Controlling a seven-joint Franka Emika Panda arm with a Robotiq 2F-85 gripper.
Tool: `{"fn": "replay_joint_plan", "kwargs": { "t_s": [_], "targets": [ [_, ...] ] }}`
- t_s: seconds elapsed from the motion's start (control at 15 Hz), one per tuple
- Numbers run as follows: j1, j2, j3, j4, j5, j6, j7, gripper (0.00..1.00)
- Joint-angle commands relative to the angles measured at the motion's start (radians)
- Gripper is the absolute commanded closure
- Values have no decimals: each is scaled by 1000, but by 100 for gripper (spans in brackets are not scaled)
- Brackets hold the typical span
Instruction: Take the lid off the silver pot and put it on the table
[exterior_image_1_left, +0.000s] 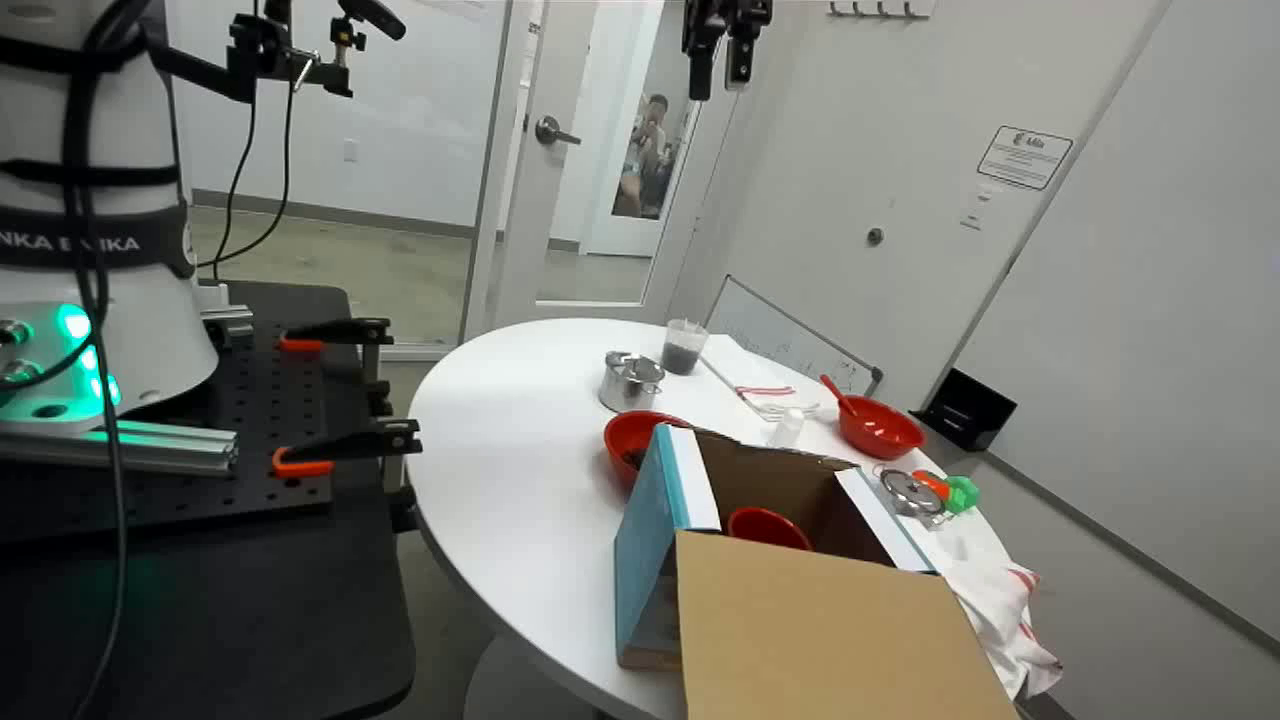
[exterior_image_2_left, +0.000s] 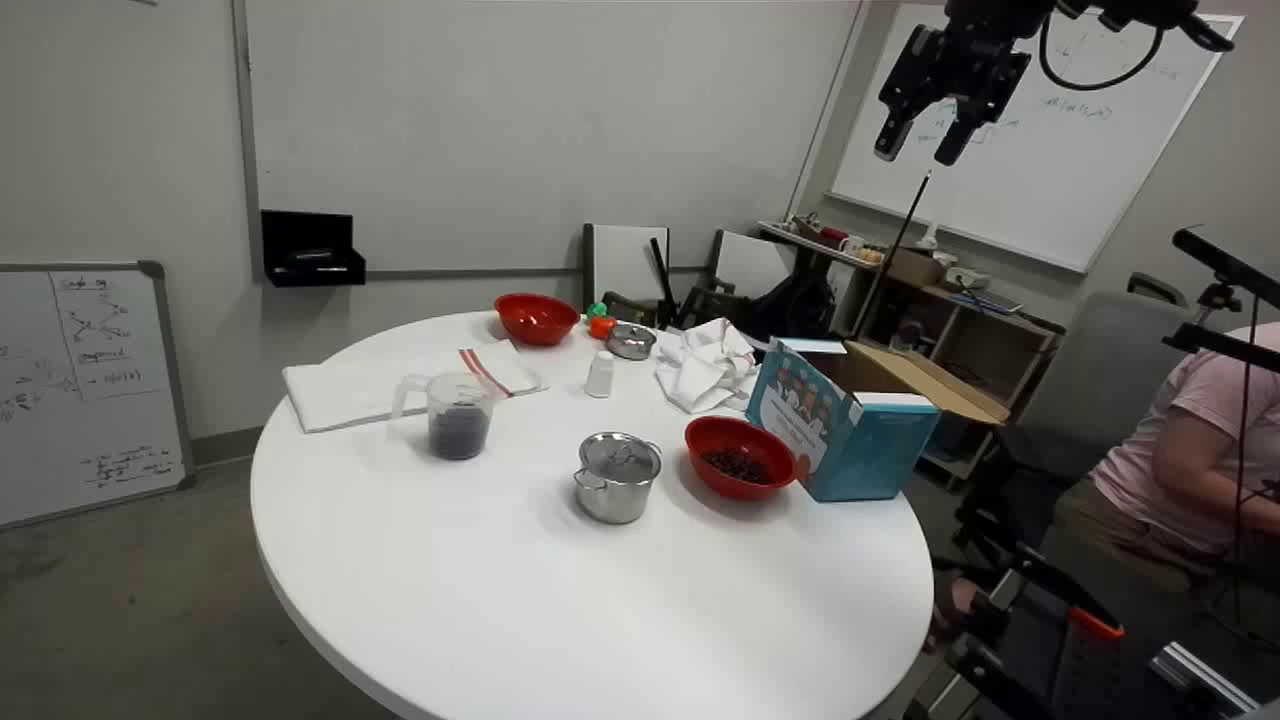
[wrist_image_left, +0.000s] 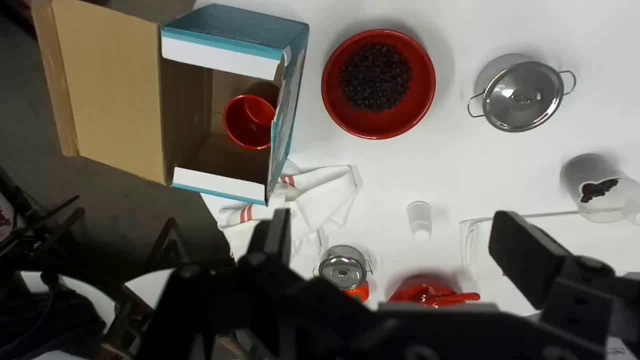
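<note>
A silver pot (exterior_image_2_left: 615, 498) with two side handles stands upright on the round white table (exterior_image_2_left: 560, 620). Its round silver lid (exterior_image_2_left: 620, 458) sits on top. The pot (exterior_image_1_left: 628, 394) and lid (exterior_image_1_left: 634, 367) also show in an exterior view. In the wrist view the lid (wrist_image_left: 524, 97) covers the pot (wrist_image_left: 492, 70) at upper right. A smaller lidded silver pot (exterior_image_2_left: 631, 342) stands farther back; it also shows in the wrist view (wrist_image_left: 342, 267). My gripper (exterior_image_2_left: 917, 152) is open and empty, high above the table; its spread fingers also show in the wrist view (wrist_image_left: 395, 245).
A red bowl of dark beans (exterior_image_2_left: 740, 458) and an open cardboard box (exterior_image_2_left: 845, 430) stand beside the pot. A clear measuring cup (exterior_image_2_left: 460, 415), a white shaker (exterior_image_2_left: 600, 375), another red bowl (exterior_image_2_left: 537, 318), a folded towel (exterior_image_2_left: 345, 395) and a crumpled towel (exterior_image_2_left: 706, 365) lie around.
</note>
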Motion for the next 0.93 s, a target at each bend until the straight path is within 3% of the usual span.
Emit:
{"fn": "replay_joint_plan", "kwargs": {
  "t_s": [0.0, 0.27, 0.6, 0.73, 0.8, 0.87],
  "targets": [
    [16, 1, -15, 3, -7, -4, 5, 0],
    [19, 2, -15, 12, 29, -77, 45, 0],
    [63, 14, -34, 40, 272, -217, 125, 0],
    [56, 18, -26, 43, 327, -207, 205, 0],
    [45, 113, -23, 113, 339, -159, 244, 0],
    [42, 124, -17, 120, 352, -122, 287, 0]
  ]
}}
